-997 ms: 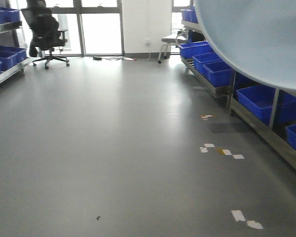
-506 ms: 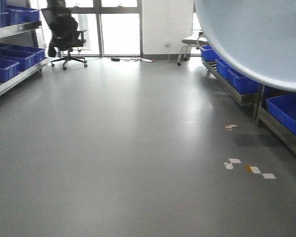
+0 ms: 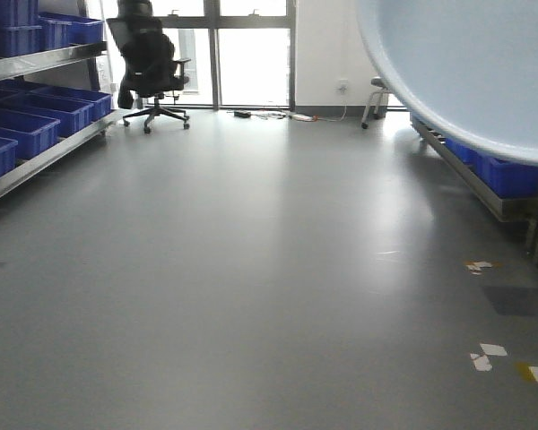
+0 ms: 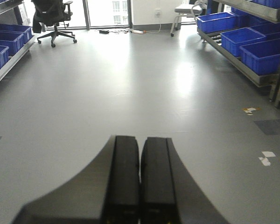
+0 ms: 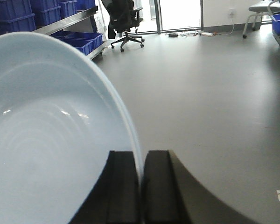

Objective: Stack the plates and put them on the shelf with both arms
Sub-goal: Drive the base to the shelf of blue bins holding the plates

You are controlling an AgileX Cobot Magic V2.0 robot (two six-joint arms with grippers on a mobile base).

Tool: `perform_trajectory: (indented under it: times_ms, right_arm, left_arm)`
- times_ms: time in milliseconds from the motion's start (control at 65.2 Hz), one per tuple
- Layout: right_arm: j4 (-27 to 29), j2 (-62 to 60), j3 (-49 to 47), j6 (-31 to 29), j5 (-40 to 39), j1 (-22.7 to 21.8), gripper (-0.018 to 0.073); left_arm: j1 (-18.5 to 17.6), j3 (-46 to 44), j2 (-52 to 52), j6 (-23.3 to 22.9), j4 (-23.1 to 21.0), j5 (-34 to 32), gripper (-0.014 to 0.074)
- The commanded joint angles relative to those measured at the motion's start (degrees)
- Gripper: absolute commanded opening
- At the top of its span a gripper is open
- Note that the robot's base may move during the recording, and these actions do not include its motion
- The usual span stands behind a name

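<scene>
The front view has swung round to the left. The black office chair (image 3: pixel 151 63) by the windows sits further right in frame than a second ago. More of the left-hand shelf (image 3: pixel 49 154) and its blue bins (image 3: pixel 22 125) has come in, and the right-hand shelf (image 3: pixel 484 193) has slid toward the edge. The plate (image 3: pixel 471 72) has kept its place in the top right corner throughout.

That plate is held up in the air over the grey floor (image 3: pixel 251 269), touching neither shelf. Round as it is, what tells is its plane. Seen from the right wrist, the plate (image 5: pixel 46 140) stands on edge in line with the fingers, its hollow face turned to the left of that view and its rim curving up and away leftward. The right gripper (image 5: pixel 141 158) has its jaws clenched on the rim, one finger on each side. Whether a second plate lies against this one I cannot tell.

The front view gives only a broad pale face and a curved lower edge; the grip itself shows from the wrist alone.

The left gripper (image 4: pixel 140 147) reaches out over open floor, pointing down the aisle toward the windows, its jaws pressed together with nothing between them.
</scene>
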Motion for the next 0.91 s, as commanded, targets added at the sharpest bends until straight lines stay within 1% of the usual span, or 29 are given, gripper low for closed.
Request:
perform_trajectory:
  times_ms: [0,890]
  right_arm:
    - [0.12,-0.04,-1.84,0.14,-6.05,0.12,0.0053]
    - [0.12,-0.04,-1.84,0.14,-6.05,0.12,0.0053]
  left_arm:
    - [0.09,-1.75,0.28,-0.5,-0.47,-4.86,0.0082]
    - [0.09,-1.75,0.28,-0.5,-0.47,-4.86,0.0082]
